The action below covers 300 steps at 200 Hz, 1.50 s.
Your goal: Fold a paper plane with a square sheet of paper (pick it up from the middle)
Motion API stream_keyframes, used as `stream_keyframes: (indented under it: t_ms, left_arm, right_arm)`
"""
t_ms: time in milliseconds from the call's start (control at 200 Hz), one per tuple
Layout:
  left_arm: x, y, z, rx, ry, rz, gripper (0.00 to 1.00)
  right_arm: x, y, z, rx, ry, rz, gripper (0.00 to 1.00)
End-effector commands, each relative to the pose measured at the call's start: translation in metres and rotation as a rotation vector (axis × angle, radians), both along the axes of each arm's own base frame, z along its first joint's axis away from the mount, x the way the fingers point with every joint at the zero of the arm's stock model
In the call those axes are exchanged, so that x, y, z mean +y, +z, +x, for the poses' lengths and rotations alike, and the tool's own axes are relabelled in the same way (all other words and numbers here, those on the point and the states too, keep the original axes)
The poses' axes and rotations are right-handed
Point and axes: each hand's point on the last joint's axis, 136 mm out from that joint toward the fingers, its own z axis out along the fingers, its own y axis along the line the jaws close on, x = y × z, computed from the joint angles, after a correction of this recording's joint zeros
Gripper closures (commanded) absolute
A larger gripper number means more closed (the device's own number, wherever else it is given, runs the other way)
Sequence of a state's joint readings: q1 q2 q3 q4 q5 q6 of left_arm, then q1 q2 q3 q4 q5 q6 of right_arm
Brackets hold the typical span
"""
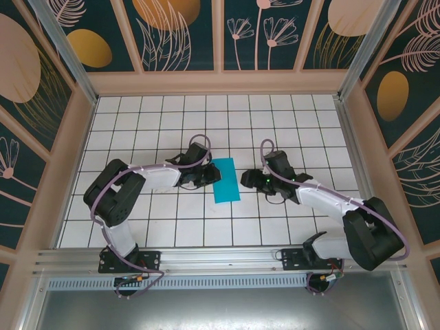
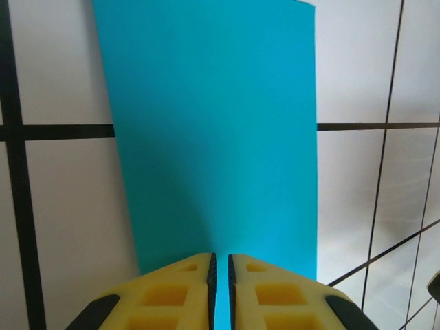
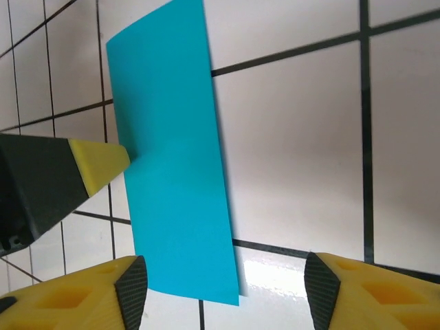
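Here, on the left, the left arm (image 1: 127, 192) is reaching in across the white tiled counter (image 1: 137, 124) toward the middle. The left fingers (image 2: 172, 299) are standing almost together, with just a thin slit between them. A sliver of teal is showing inside that slit, so they are apparently pinching one edge of the square sheet of paper (image 1: 225, 180); how firmly is hard to tell from so close. In the right wrist view, one yellow tip of those fingers is touching a long side of the sheet.

The sheet itself is lying in the middle of the counter between the two arms. It is showing as a narrow rectangle rather than a full square, its long sides running away from the bases and leaning a little.

On the right, the right arm (image 1: 330, 203) is stretching in from the other side. The right fingers (image 3: 130, 292) are standing wide apart and holding nothing. The sheet is lying on the counter below and beyond them.
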State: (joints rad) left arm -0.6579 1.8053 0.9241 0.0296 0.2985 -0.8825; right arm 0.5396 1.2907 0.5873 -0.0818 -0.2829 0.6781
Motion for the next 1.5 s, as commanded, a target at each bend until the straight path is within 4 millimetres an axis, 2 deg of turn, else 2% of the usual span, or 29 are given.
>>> stream_keyframes:
  t_ms: [0, 255, 450, 590, 681, 886, 1241, 1496]
  left_arm:
    - [-0.001, -0.008, 0.001, -0.005, -0.013, 0.032, 0.85]
    - [0.021, -0.040, -0.011, 0.036, 0.025, 0.155, 0.88]
    - [0.028, -0.053, -0.019, 0.061, 0.028, 0.188, 0.88]
    - [0.028, -0.053, -0.019, 0.062, 0.031, 0.189, 0.89]
    - [0.029, -0.055, -0.020, 0.067, 0.030, 0.191, 0.88]
    - [0.029, -0.055, -0.020, 0.068, 0.032, 0.192, 0.89]
    - [0.029, -0.056, -0.020, 0.070, 0.032, 0.192, 0.89]
    - [0.029, -0.055, -0.020, 0.069, 0.031, 0.194, 0.89]
  right_arm:
    - [0.003, 0.007, 0.001, 0.015, -0.034, 0.079, 0.31]
    - [0.015, -0.006, -0.011, 0.107, -0.013, 0.159, 0.32]
    - [0.024, -0.009, -0.015, 0.132, 0.013, 0.178, 0.37]
    - [0.026, -0.019, -0.016, 0.165, 0.018, 0.167, 0.44]
    - [0.034, -0.024, -0.022, 0.186, 0.050, 0.155, 0.48]
    - [0.041, -0.032, -0.026, 0.209, 0.069, 0.124, 0.49]
    - [0.058, -0.023, -0.031, 0.214, 0.126, 0.212, 0.56]
    - [0.059, -0.020, -0.029, 0.226, 0.099, 0.267, 0.58]
